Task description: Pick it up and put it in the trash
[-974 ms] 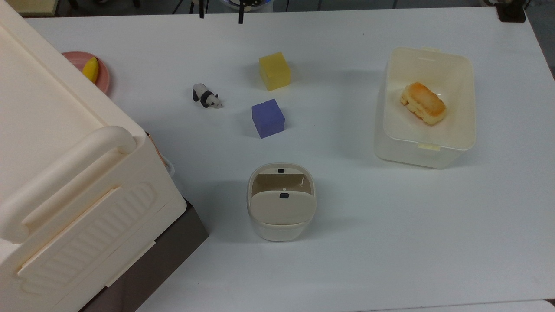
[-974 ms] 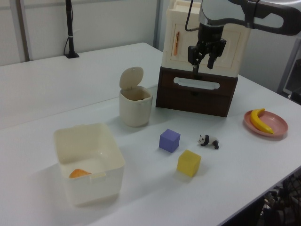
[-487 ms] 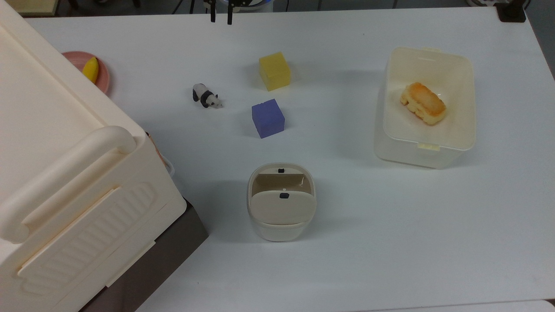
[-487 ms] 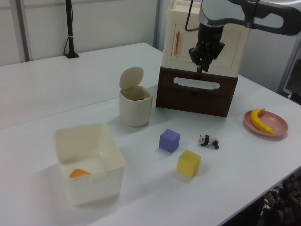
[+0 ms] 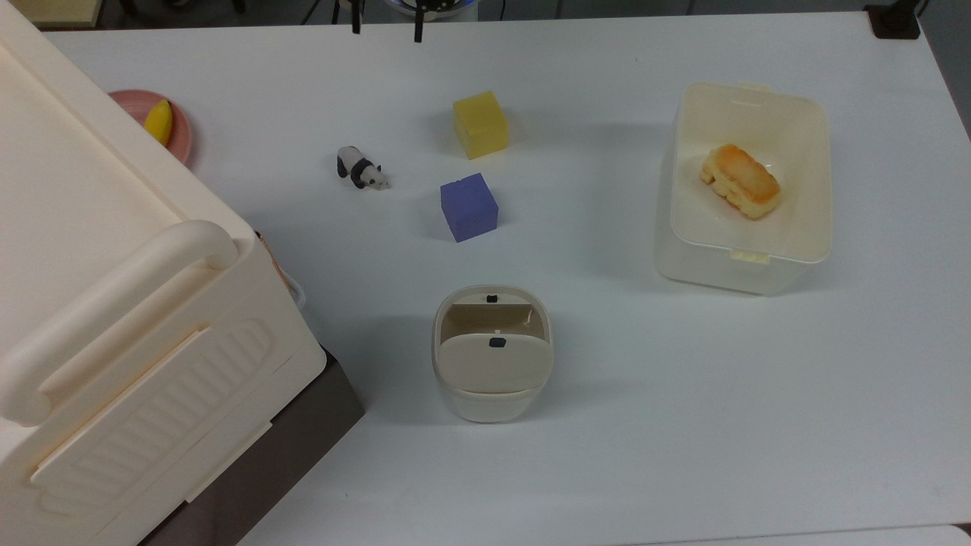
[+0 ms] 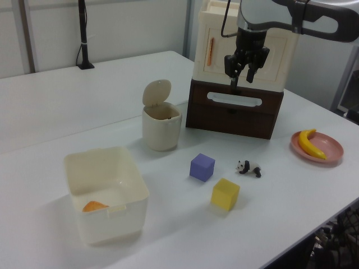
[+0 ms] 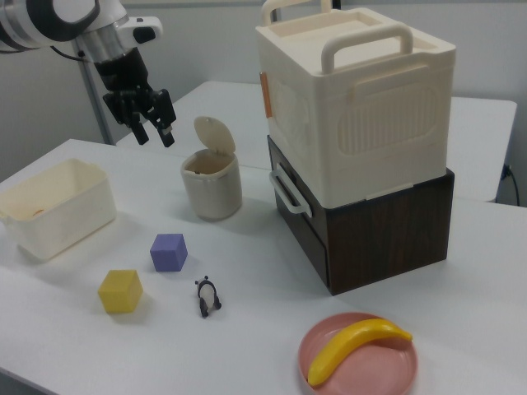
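Jaws apart; beige trash [image 5: 485, 406], flap up

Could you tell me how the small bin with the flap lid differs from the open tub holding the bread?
The bin is narrower and rounded, while the tub is wide and boxy. The bin has a hinged flap lid tipped up; the tub has no lid on. The tub holds bread; the bin's contents are hidden. Both are pale cream plastic.

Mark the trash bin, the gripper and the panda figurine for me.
trash bin [image 5: 491, 369]: top view, on the raised flap lid.
gripper [image 6: 242, 77]: left view, midway between its open fingertips.
panda figurine [image 7: 207, 297]: right view, on its body.
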Robot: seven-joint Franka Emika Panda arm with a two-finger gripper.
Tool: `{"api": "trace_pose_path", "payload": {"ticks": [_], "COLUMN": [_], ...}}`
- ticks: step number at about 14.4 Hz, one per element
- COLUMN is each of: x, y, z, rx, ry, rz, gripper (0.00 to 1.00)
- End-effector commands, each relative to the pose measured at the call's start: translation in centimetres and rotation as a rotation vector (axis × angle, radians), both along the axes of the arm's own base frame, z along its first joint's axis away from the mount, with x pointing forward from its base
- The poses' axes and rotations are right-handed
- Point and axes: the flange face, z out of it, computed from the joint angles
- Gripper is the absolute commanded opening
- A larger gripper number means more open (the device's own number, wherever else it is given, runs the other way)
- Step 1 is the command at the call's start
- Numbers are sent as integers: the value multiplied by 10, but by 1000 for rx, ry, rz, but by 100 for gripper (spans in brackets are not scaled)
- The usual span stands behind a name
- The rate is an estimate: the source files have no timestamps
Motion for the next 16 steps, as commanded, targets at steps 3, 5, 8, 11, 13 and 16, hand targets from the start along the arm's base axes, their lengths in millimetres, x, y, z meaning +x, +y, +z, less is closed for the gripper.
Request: {"api": "trace_pose_path", "payload": {"ticks": [3, 5, 8, 11, 13, 16], "x": [0, 0, 0, 0, 0, 2], "y": [-1, -1, -4, -7, -7, -7], "z": [3, 3, 3, 4, 5, 2], "rx": [23, 23, 24, 24, 24, 25], "ry": [3, 4, 1, -5, -8, -5], "rz": [8, 14, 1, -3, -4, -7], "gripper": [100, 100, 100, 100, 100, 100]}}
